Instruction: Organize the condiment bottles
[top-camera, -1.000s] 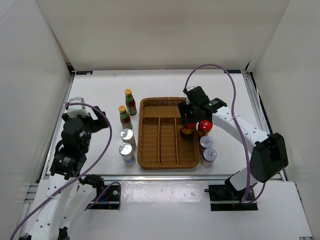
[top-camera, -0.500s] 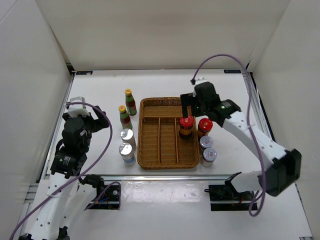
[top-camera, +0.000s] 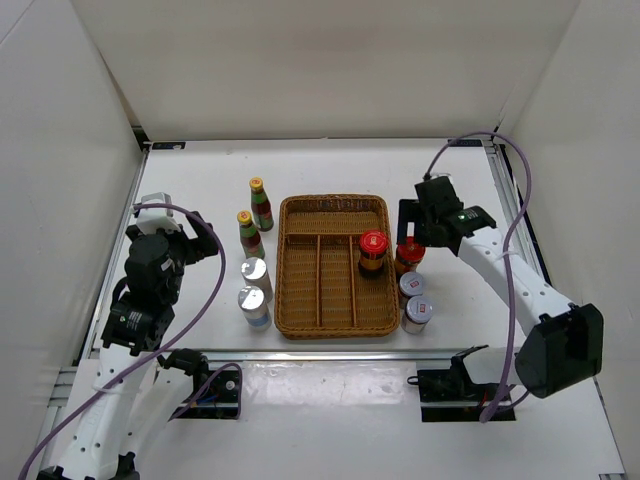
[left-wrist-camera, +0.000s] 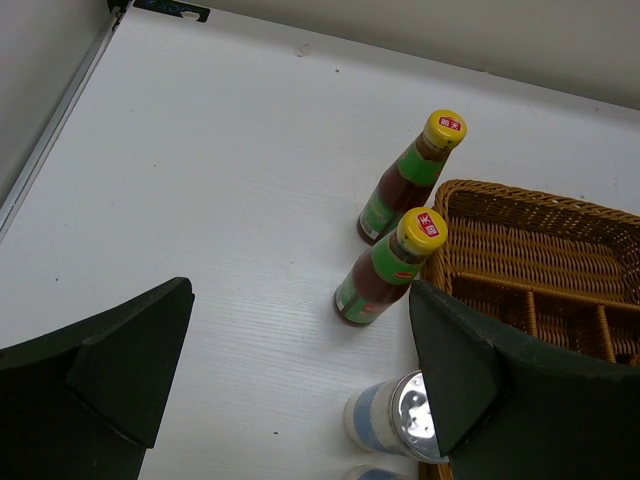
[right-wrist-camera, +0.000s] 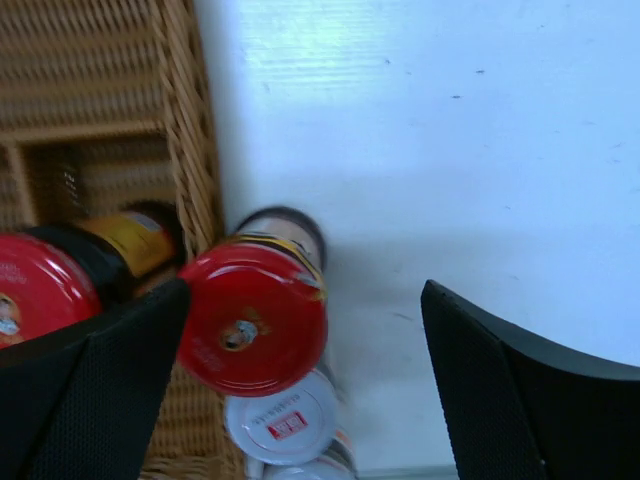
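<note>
The wicker tray (top-camera: 335, 300) holds one red-lidded jar (top-camera: 373, 250) upright in its right compartment. A second red-lidded jar (top-camera: 409, 256) (right-wrist-camera: 252, 315) stands on the table just right of the tray. My right gripper (top-camera: 412, 230) (right-wrist-camera: 305, 300) hovers open above it, and the lid shows near the left finger. Two silver-lidded jars (top-camera: 412, 285) (top-camera: 419, 313) stand in front of it. Left of the tray are two yellow-capped bottles (top-camera: 261, 203) (top-camera: 250, 233) and two shakers (top-camera: 256, 277) (top-camera: 254, 305). My left gripper (top-camera: 190, 240) (left-wrist-camera: 300, 300) is open over bare table, short of the bottles (left-wrist-camera: 410, 180) (left-wrist-camera: 385, 270).
The tray's rim (right-wrist-camera: 185, 150) (left-wrist-camera: 540, 200) lies close beside the jars and bottles on both sides. White walls enclose the table at the back and sides. The right arm's purple cable (top-camera: 520, 190) loops over the right edge.
My right gripper opened and let go of the red-lidded jar, which now stands in the tray's right compartment. It then drew back to the right, over the second red-lidded jar. The left arm stayed still.
</note>
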